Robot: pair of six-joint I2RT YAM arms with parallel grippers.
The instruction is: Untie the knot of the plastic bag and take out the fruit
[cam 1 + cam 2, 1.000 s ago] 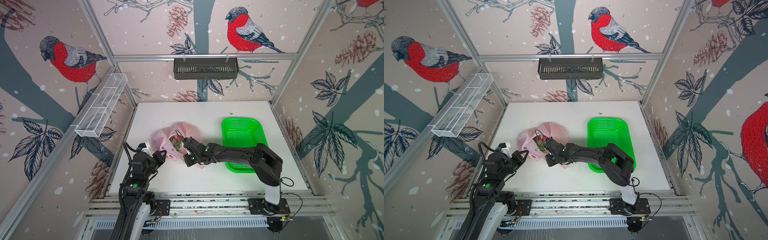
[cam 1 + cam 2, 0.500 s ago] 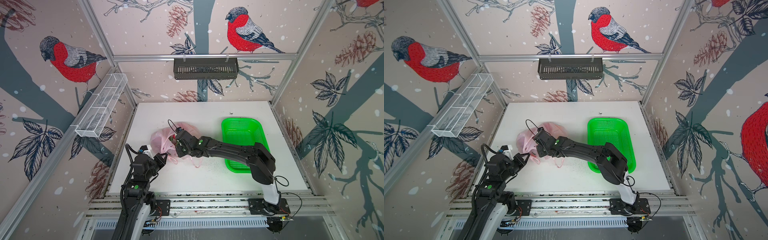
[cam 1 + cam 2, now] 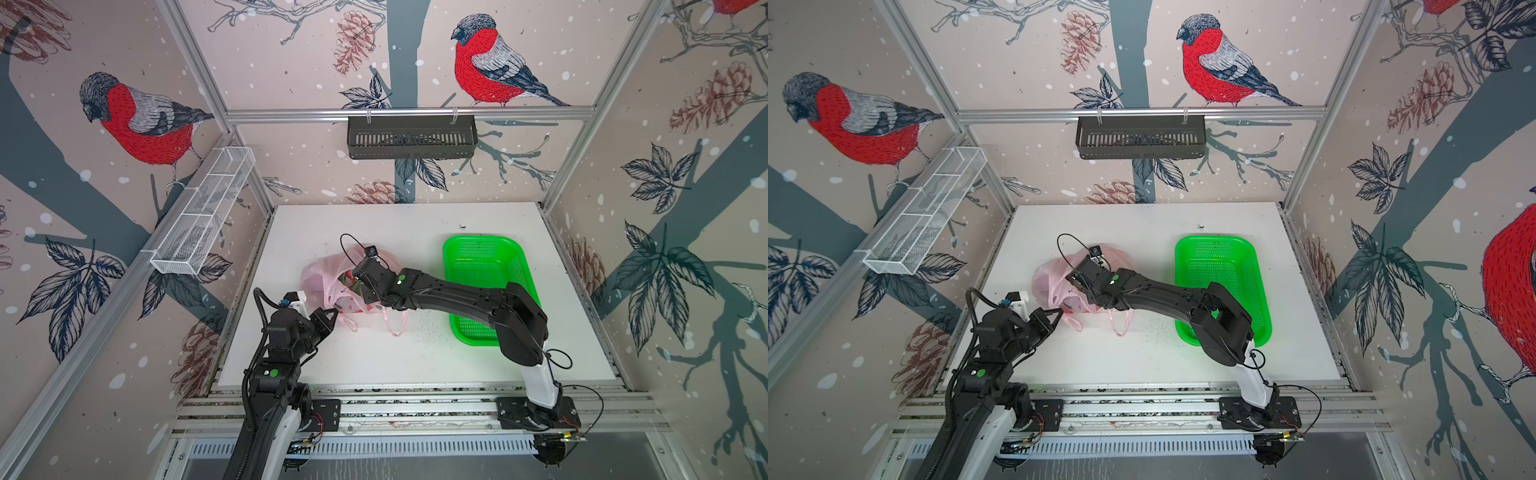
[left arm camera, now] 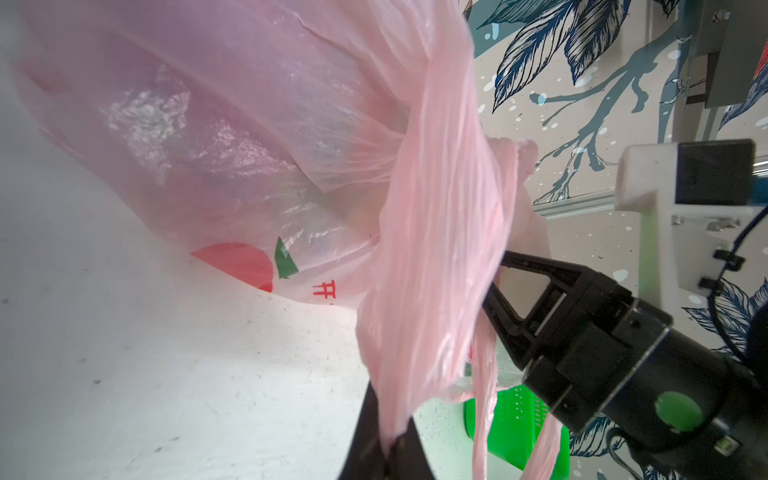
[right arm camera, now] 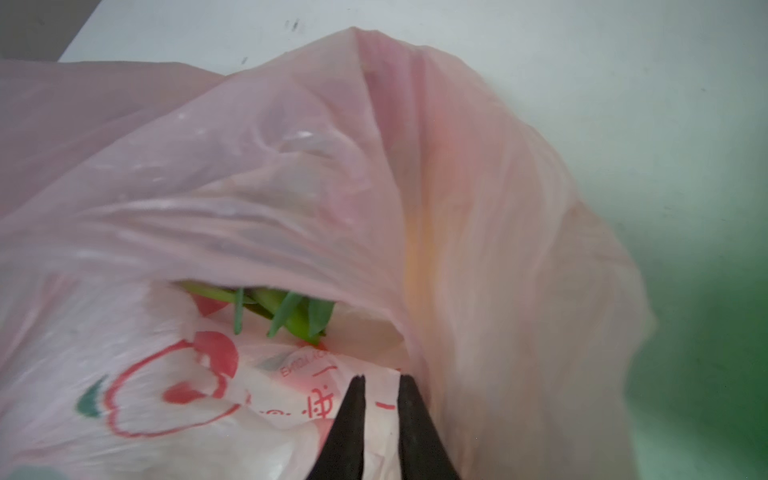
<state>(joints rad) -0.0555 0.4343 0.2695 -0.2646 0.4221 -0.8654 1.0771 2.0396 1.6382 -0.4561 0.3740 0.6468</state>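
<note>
Bullfinch wallpaper lines the booth. On the white table (image 3: pixel 415 365) the plastic bag (image 3: pixel 320 278) slumps left of centre, near the green basket (image 3: pixel 446 270) but apart from it. I see no knot. Two handle loops (image 3: pixel 350 324) trail loose toward the front edge, so the untying looks done and the job now is getting the fruit out.

The left claw (image 4: pixel 388 453) is clamped on a gathered fold of the bag's rim, drawing it taut. The right claw (image 5: pixel 381 380) hangs at the mouth, its jaws a narrow slit apart, with no film that I can see caught between them. Just beyond, the green tips of a fruit (image 5: pixel 291 311) peep from under an overhanging flap.

Next, I'd judge, the right claw must widen, slip under that flap and close on the fruit while the left holds the rim firm.
</note>
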